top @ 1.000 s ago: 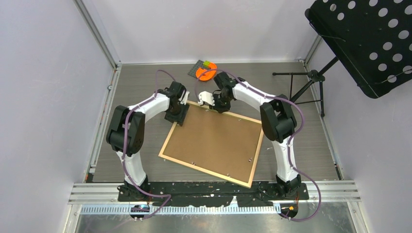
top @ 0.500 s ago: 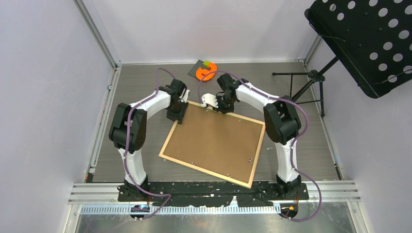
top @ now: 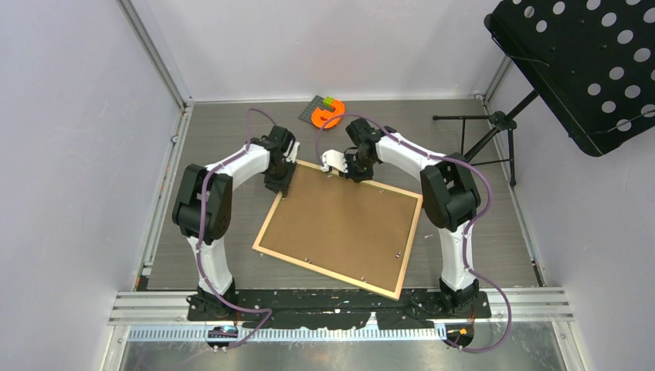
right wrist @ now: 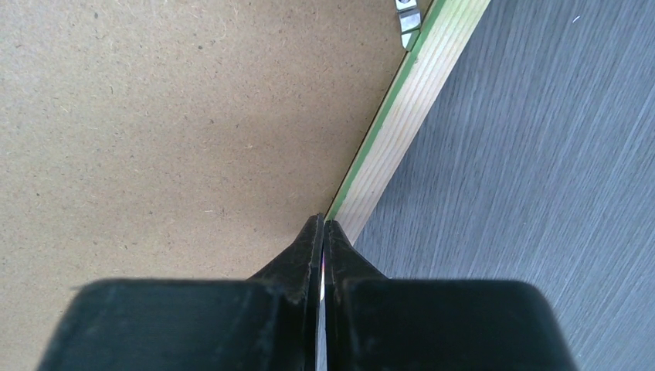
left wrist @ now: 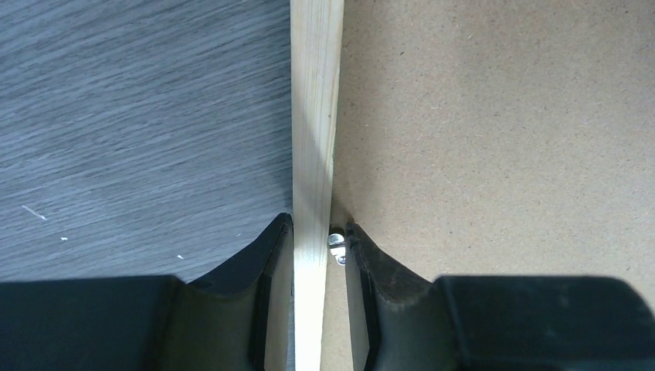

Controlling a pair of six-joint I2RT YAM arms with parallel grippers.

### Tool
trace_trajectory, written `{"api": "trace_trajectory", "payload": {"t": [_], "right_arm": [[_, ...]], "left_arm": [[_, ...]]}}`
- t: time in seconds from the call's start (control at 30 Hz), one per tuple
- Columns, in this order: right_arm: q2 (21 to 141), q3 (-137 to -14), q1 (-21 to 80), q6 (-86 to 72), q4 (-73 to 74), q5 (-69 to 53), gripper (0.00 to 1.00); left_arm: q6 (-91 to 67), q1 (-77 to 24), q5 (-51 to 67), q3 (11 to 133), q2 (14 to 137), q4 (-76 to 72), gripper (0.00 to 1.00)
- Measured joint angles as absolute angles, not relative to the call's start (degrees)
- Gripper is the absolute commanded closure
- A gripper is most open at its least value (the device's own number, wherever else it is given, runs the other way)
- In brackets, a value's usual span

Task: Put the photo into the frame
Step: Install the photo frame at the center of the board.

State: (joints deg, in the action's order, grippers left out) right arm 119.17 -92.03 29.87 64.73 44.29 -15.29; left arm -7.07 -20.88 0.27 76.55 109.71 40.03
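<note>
The frame (top: 266, 224) lies flat on the table, pale wood face up, with the brown backing board (top: 344, 224) filling it. The photo is hidden. My left gripper (top: 283, 188) is at the frame's left rail near the far corner. In the left wrist view the gripper (left wrist: 318, 232) is closed around the pale rail (left wrist: 315, 116), with a small metal tab (left wrist: 336, 241) beside the inner finger. My right gripper (top: 349, 175) is at the far rail. In the right wrist view the gripper (right wrist: 324, 224) is shut, with its tips at the seam between the board (right wrist: 178, 131) and the green-edged rail (right wrist: 402, 131).
An orange object (top: 327, 114) lies at the back of the table with a small dark and green item. A black perforated music stand (top: 579, 62) on a tripod (top: 494, 127) stands at the right. Walls enclose the table on three sides. Another metal tab (right wrist: 407, 19) sits on the far rail.
The right gripper has shifted slightly right along the far rail. The left gripper has edged slightly towards the far corner. The frame and board have barely moved.
</note>
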Motion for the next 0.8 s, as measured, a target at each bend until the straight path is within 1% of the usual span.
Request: {"api": "trace_trajectory", "payload": {"t": [0.4, 0.5, 0.53, 0.6, 0.7, 0.8], "right_arm": [[119.17, -92.03, 29.87, 64.47, 44.25, -15.29, 0.94], [119.17, -92.03, 29.87, 64.31, 44.23, -15.29, 0.94], [119.17, -92.03, 29.87, 64.29, 44.23, -15.27, 0.94], [119.17, -92.03, 29.87, 64.16, 44.18, -15.25, 0.94], [119.17, -92.03, 29.87, 63.42, 44.03, -15.07, 0.94], [119.17, -92.03, 29.87, 62.02, 43.51, -14.7, 0.94]], "left_arm": [[-7.09, -20.49, 0.23, 75.99, 109.34, 39.4, 0.84], [-7.09, -20.43, 0.56, 75.75, 109.14, 39.09, 0.83], [-7.09, -20.34, 0.69, 75.59, 109.03, 38.92, 0.79], [-7.07, -20.21, 1.04, 75.11, 108.73, 38.37, 0.67], [-6.59, -20.12, 1.23, 74.15, 108.05, 37.91, 0.44], [-6.68, -20.1, 1.61, 73.49, 107.48, 38.02, 0.33]]}}
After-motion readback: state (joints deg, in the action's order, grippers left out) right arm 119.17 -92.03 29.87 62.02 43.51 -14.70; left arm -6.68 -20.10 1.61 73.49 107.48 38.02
